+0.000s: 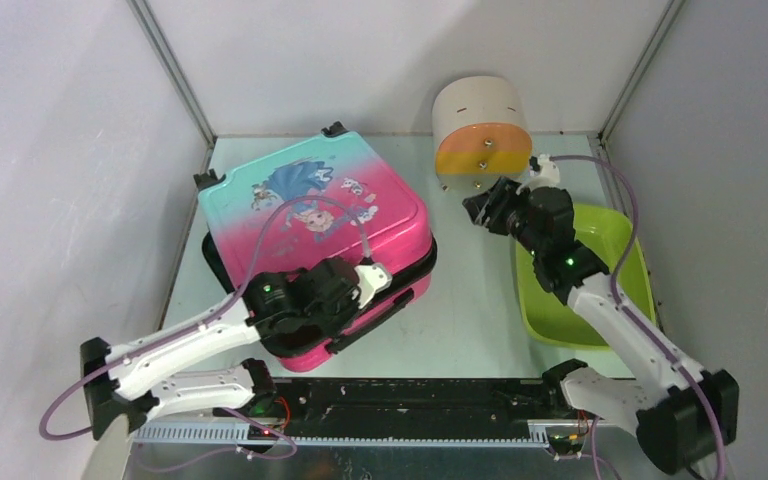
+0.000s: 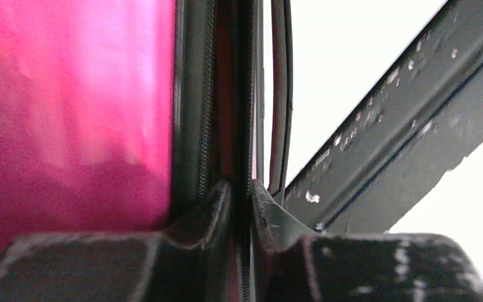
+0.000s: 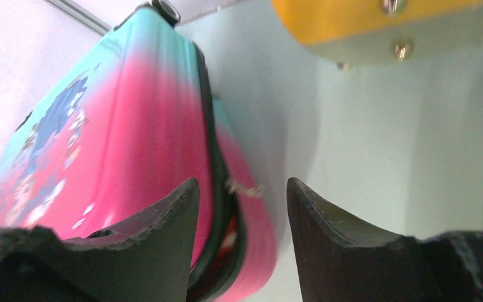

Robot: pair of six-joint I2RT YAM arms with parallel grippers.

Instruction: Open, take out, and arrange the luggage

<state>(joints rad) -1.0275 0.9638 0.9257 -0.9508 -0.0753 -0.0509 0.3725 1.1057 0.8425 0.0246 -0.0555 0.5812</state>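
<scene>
Top external view: the luggage lies flat on the left half of the surface, printed face up, teal end toward the far wall, pink end toward the arm bases, black wheels at the far corners. The left hand sits at the suitcase's near right edge, against the black zipper trim. Left wrist view: the pink shell fills the left of the frame and the zipper seam runs straight down into the left hand. Its fingers stand close together with only a slit between them, set on the seam; whether they pinch anything I cannot tell. The right hand hovers between the suitcase and the lime-green tray, just in front of the beige cylinder, which lies on its side at the back with its orange-yellow face toward the camera. Right wrist view: the right hand is released, fingers well apart, nothing between them, aimed at the suitcase's right side. A small pale tab shows on the dark seam there, too blurred to identify. The right arm crosses over the tray, which lies along the right edge of the surface.
</scene>
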